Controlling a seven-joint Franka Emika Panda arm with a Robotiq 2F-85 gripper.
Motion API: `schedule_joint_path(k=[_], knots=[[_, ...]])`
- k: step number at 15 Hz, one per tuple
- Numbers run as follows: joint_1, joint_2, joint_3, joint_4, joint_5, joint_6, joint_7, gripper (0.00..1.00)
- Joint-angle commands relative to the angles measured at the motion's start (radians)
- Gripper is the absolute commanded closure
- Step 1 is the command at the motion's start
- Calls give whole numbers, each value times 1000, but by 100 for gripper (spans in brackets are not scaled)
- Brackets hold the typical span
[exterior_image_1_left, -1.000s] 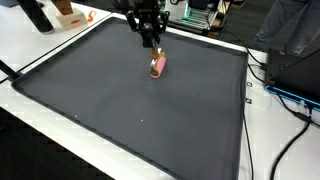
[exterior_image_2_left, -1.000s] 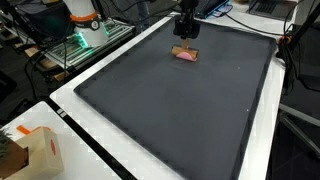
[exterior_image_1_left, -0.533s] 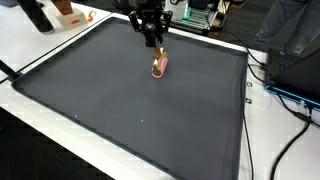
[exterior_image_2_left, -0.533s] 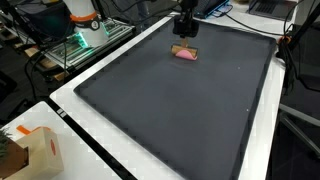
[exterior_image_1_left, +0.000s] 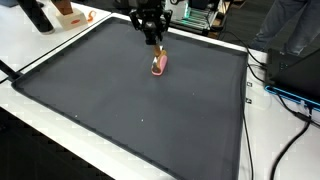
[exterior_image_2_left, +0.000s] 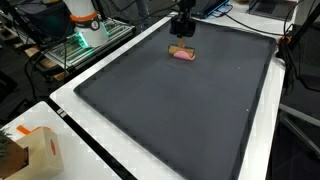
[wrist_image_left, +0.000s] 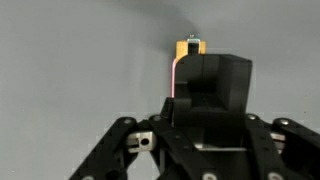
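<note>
Dark mat (wrist_image_left: 70, 60) | pink object (wrist_image_left: 180, 68) | long axis vertical in wrist view

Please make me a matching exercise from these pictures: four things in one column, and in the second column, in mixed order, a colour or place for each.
Things:
1. claw
2. small object
3. mat
4. cardboard box

Descriptions:
A. pink and orange
B. brown, off the mat
C. dark grey, flat
D. black, above the object

Pairs: 1-D, 2-A, 3-C, 4-B.
</note>
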Motion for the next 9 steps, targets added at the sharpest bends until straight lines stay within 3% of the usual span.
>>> schedule_joint_path(k=[1,7,9], knots=[[-2,-32,-15,-62,-71,-98,26,76],[-8,-51,-23,-80,-103,-158,12,76],[-12,-48,-18,-92,-65,-116,-10,76]])
